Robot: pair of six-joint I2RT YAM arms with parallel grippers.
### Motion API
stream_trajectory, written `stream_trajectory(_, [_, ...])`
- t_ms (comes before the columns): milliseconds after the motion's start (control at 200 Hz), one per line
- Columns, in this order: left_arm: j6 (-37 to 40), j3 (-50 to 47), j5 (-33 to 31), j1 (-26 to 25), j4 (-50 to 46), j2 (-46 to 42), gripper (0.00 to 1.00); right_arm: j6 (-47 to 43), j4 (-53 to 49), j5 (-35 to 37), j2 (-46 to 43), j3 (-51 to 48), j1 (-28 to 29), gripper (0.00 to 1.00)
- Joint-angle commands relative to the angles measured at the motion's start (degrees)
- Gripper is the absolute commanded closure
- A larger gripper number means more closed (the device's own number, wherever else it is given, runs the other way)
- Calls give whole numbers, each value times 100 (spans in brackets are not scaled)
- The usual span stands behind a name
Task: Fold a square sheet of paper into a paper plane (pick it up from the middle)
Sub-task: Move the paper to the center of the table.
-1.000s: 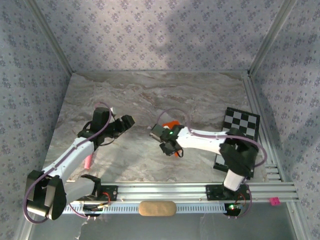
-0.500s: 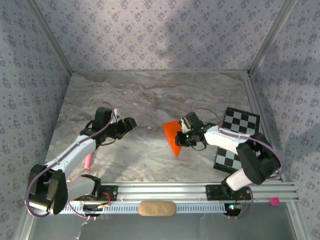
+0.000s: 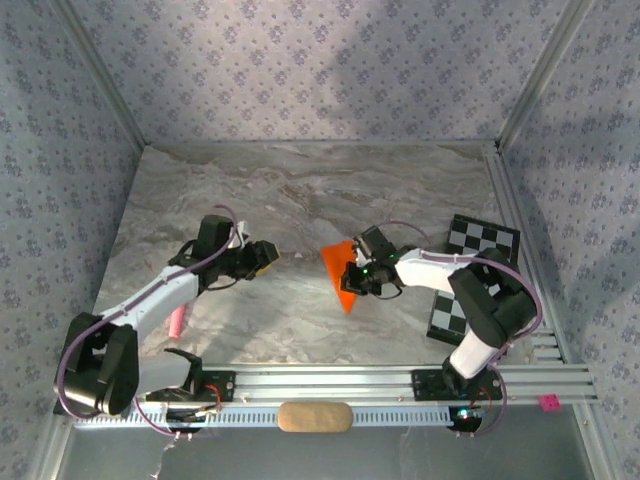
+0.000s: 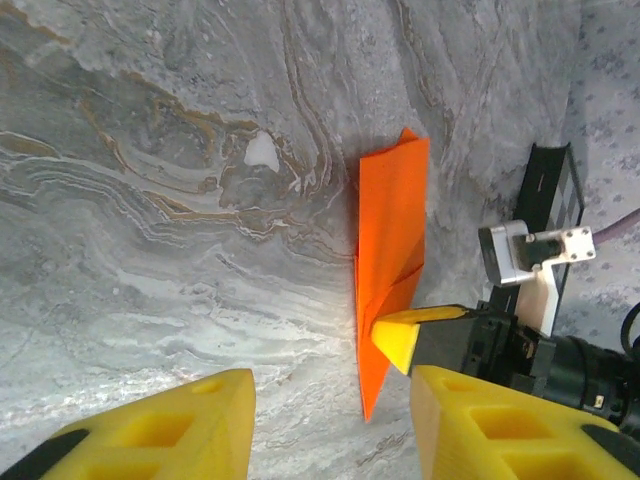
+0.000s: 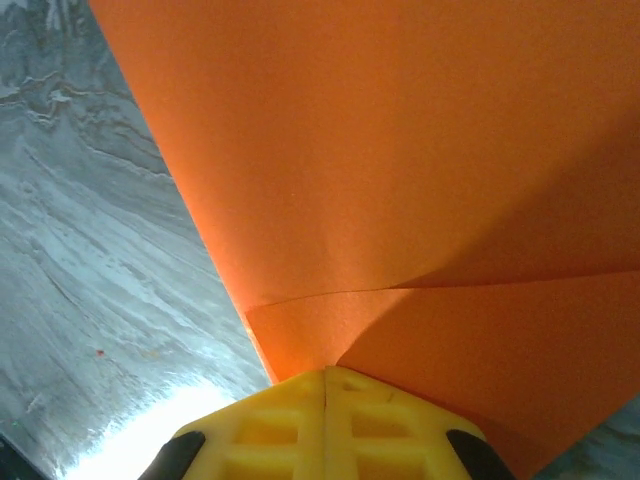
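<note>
The paper plane (image 3: pixel 339 271) is a bright orange folded dart lying on the marble table, its sharp tip pointing toward the near edge. My right gripper (image 3: pixel 358 277) is shut on its right side near the middle. In the right wrist view the closed yellow fingertips (image 5: pixel 328 390) pinch the paper plane (image 5: pixel 400 150) where a crease runs. My left gripper (image 3: pixel 268 256) is open a short way to the left, apart from the paper. In the left wrist view the paper plane (image 4: pixel 390 230) lies ahead between the left gripper's (image 4: pixel 335 400) spread yellow fingers.
A black-and-white checkerboard card (image 3: pixel 470 275) lies at the right under the right arm. A small pink stick (image 3: pixel 177 322) lies near the left arm's base. A tan oblong pad (image 3: pixel 314 417) sits in front of the rail. Marble table (image 3: pixel 300 190) stretches behind.
The right gripper turned and came down on the orange paper, then shifted it slightly left. The left gripper moved right toward the paper.
</note>
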Motion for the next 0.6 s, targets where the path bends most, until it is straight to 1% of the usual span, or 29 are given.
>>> stream_trajectory(0, [-59, 263, 158, -148, 230, 226, 61, 741, 172, 64, 259, -13, 206, 98])
stream_trajectory(130, [-260, 447, 171, -350, 530, 651, 69, 1432, 220, 455, 295, 120, 558, 98])
stream_trajectory(195, [-355, 574, 186, -463, 642, 889, 74, 2034, 333, 668, 300, 87, 708, 100])
stream_trajectory(245, [-443, 671, 148, -530, 706, 1045, 79, 2518, 806, 684, 290, -93, 799, 100])
stream_trajectory(285, [-522, 733, 50, -570, 719, 1135, 83, 2872, 1409, 616, 271, -270, 855, 100])
stream_trajectory(340, [-615, 731, -93, -607, 799, 1157, 83, 3121, 2206, 477, 214, -457, 875, 100])
stream_trajectory(385, [-658, 739, -169, -620, 842, 1155, 83, 3069, 2501, 468, 68, -514, 873, 100])
stream_trajectory(435, [-655, 767, -155, -625, 872, 1182, 83, 2771, 2189, 632, -224, -430, 861, 99])
stream_trajectory(530, [-572, 902, -6, -662, 894, 1332, 83, 2029, 725, 1416, -836, -207, 786, 97])
stream_trajectory(595, [-535, 1044, 185, -730, 919, 1577, 83, 1698, 319, 1668, -1222, -277, 647, 96])
